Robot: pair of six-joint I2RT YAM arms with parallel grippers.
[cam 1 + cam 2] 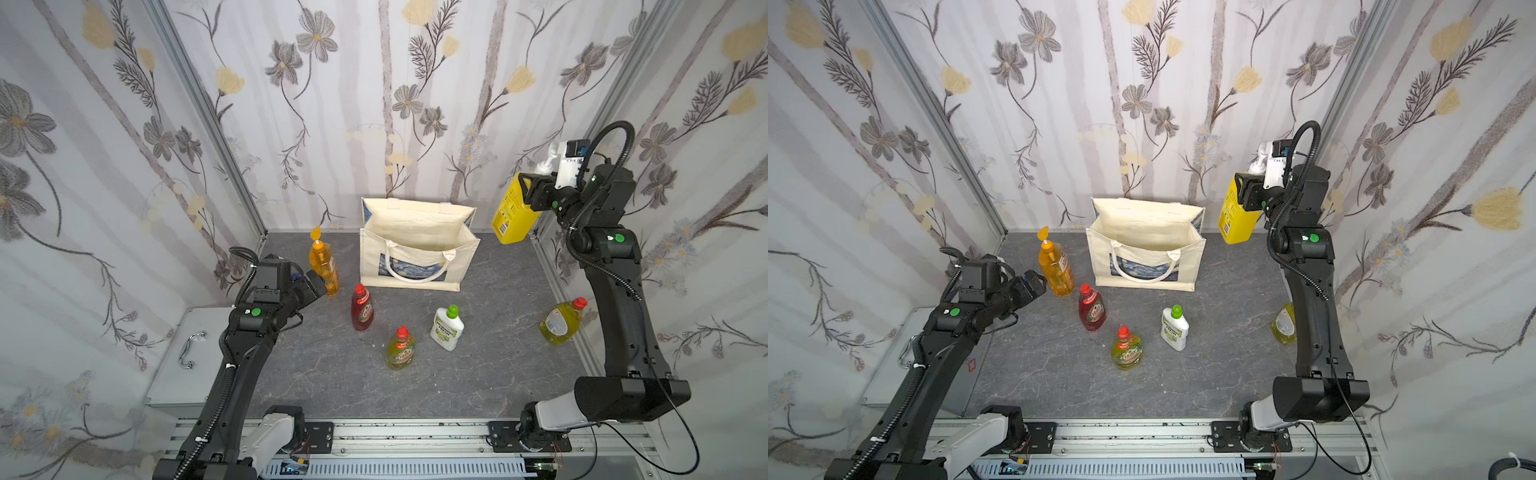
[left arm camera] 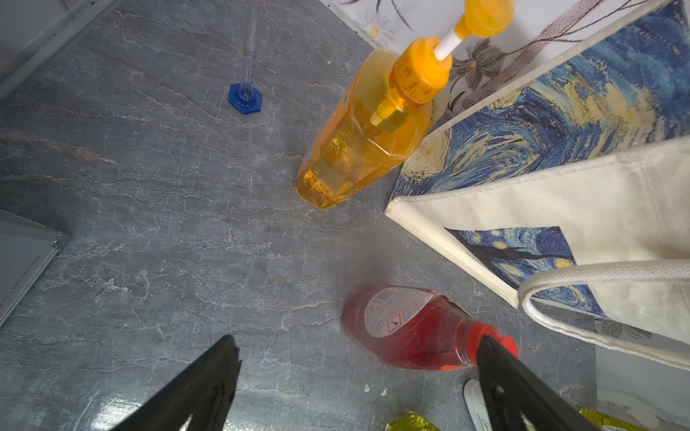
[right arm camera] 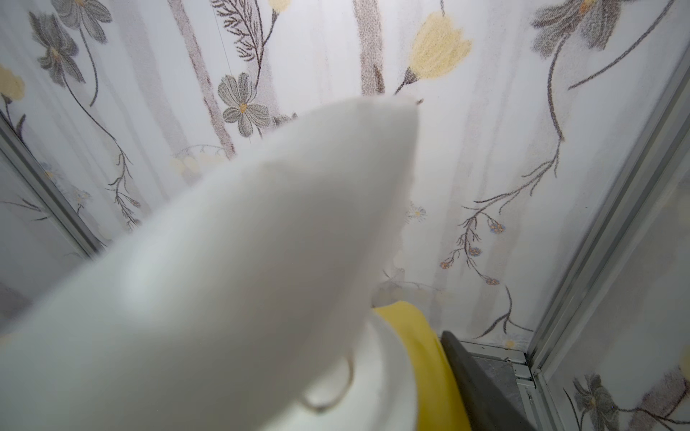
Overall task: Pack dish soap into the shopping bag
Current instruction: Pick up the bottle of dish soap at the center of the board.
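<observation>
The grey tabletop [image 1: 498,374] carries the open starry-night shopping bag [image 1: 459,268] at upper centre in both top views. At upper right the right claw [image 1: 528,185] grips the yellow pump bottle [image 1: 512,216], lifted, right of the bag. The orange pump bottle [image 1: 324,266] stands left of the bag; the left claw [image 2: 356,340], nearby, gapes empty.

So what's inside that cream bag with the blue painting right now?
In both top views the shopping bag shows only bare cream inner walls, with no bottle visible inside. Its front wall hides the floor, so the very bottom cannot be checked.
</observation>
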